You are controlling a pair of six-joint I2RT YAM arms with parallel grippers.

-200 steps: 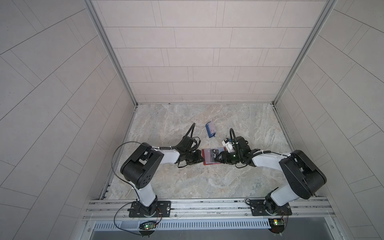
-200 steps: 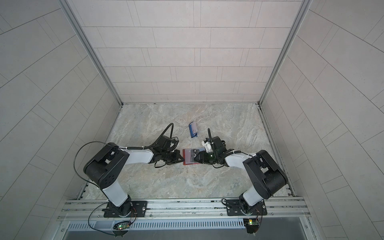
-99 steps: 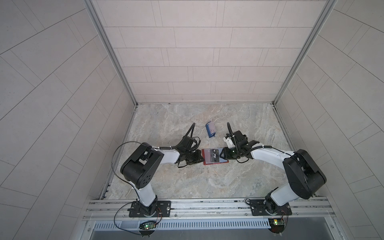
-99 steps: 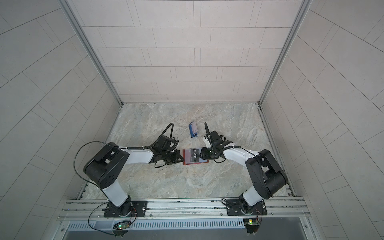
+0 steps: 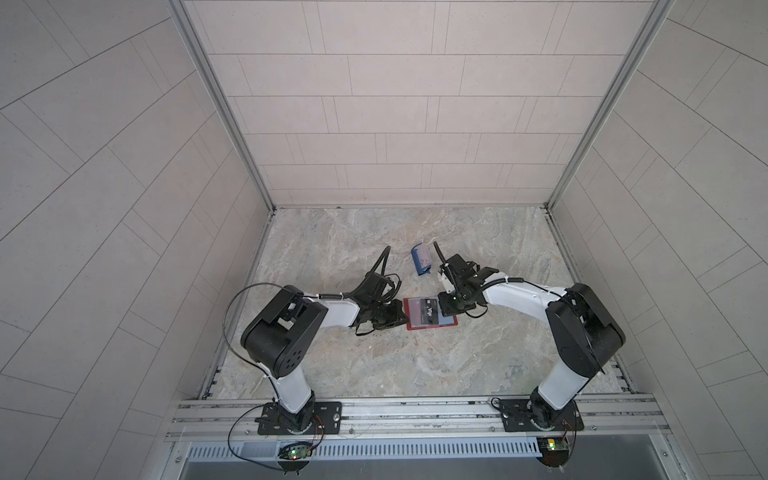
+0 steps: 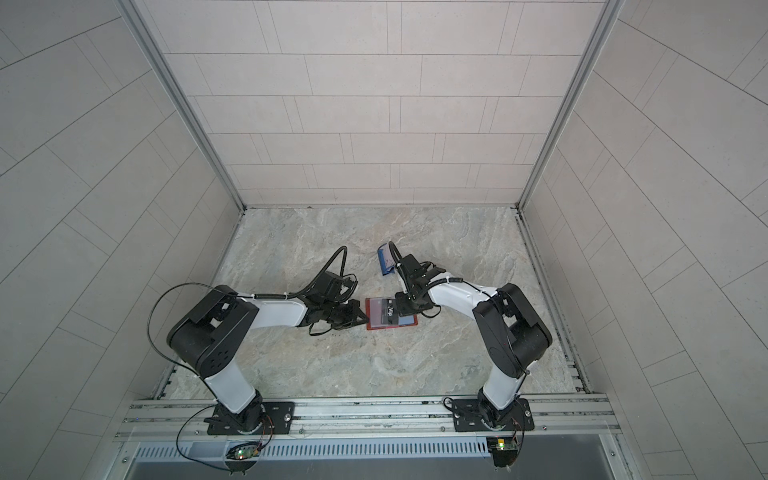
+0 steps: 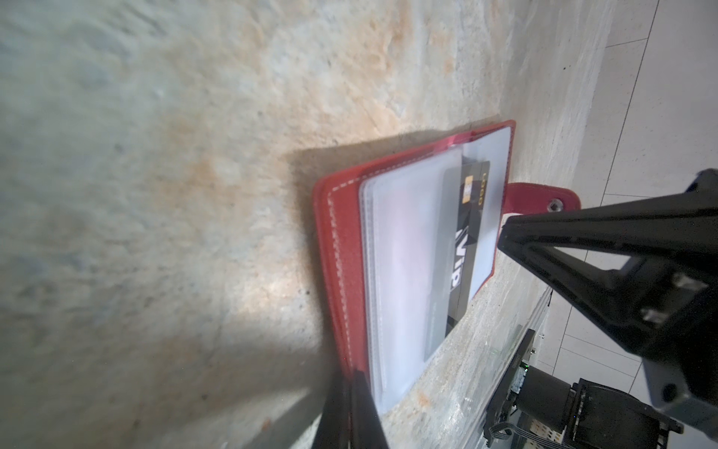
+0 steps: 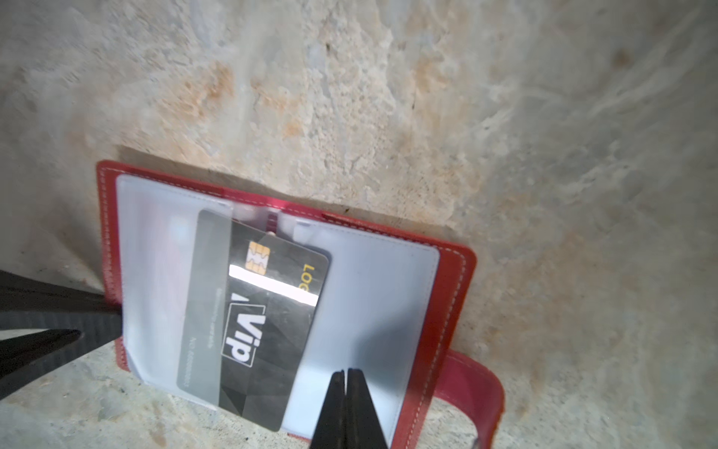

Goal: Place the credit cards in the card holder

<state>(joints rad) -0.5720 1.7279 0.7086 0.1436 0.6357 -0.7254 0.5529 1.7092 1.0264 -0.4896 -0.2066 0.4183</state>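
Closed, empty right pincer (image 8: 345, 375), lower centre, may skid over the half-sleeved black card (image 8: 268, 322). The left pincer (image 7: 355, 383) is pinching the wallet (image 8: 454, 295) edge and could slip.

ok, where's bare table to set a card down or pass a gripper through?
Free: the wide strip of table between the card holder and the front rail; also the band behind the blue stand up to the back wall. Crowded: the middle, where the left gripper and right gripper both sit at the card holder.
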